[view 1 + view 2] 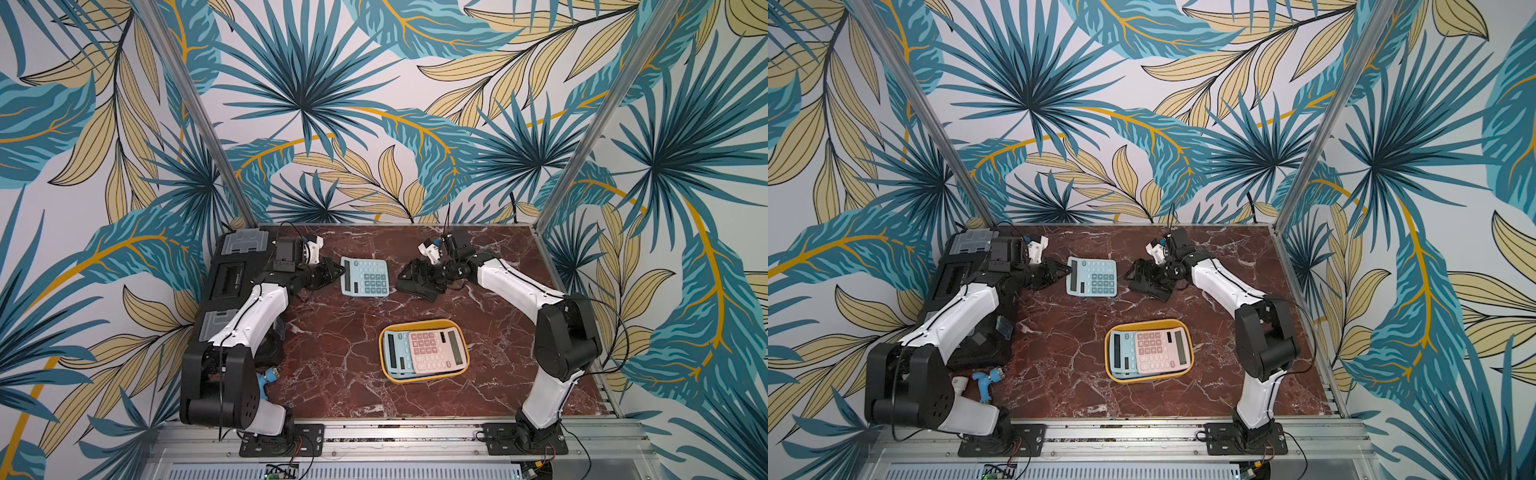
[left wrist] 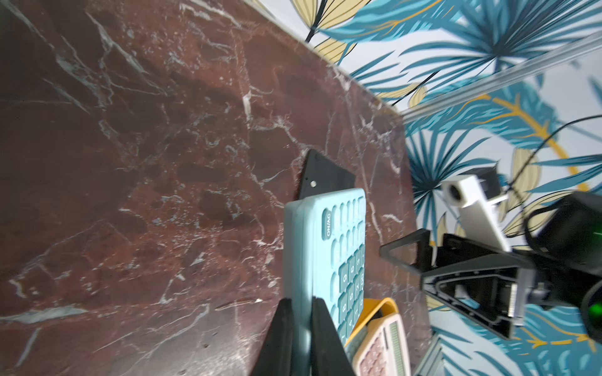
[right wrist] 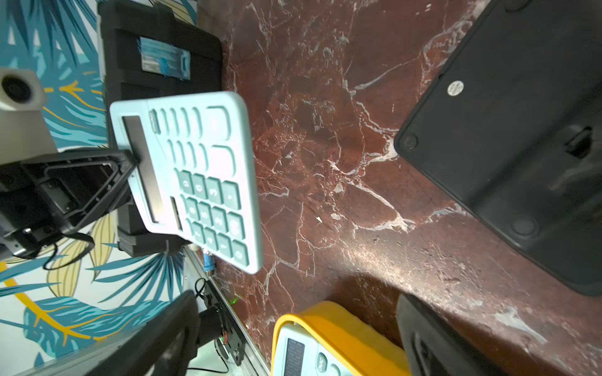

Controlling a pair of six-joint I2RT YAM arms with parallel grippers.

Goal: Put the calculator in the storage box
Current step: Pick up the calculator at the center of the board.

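My left gripper is shut on the display end of a light blue calculator at the back middle of the table. In the left wrist view the calculator's edge sits pinched between both black fingers. The right wrist view shows that calculator tilted and seemingly off the marble. The storage box, a shallow yellow tray near the middle front, holds a blue calculator and a pink calculator. My right gripper stands open beside a black calculator lying face down.
A large black toolbox with grey lid compartments runs along the table's left side under my left arm. A small blue fitting lies by the left arm's base. Leaf-patterned walls and metal posts close in the back and sides.
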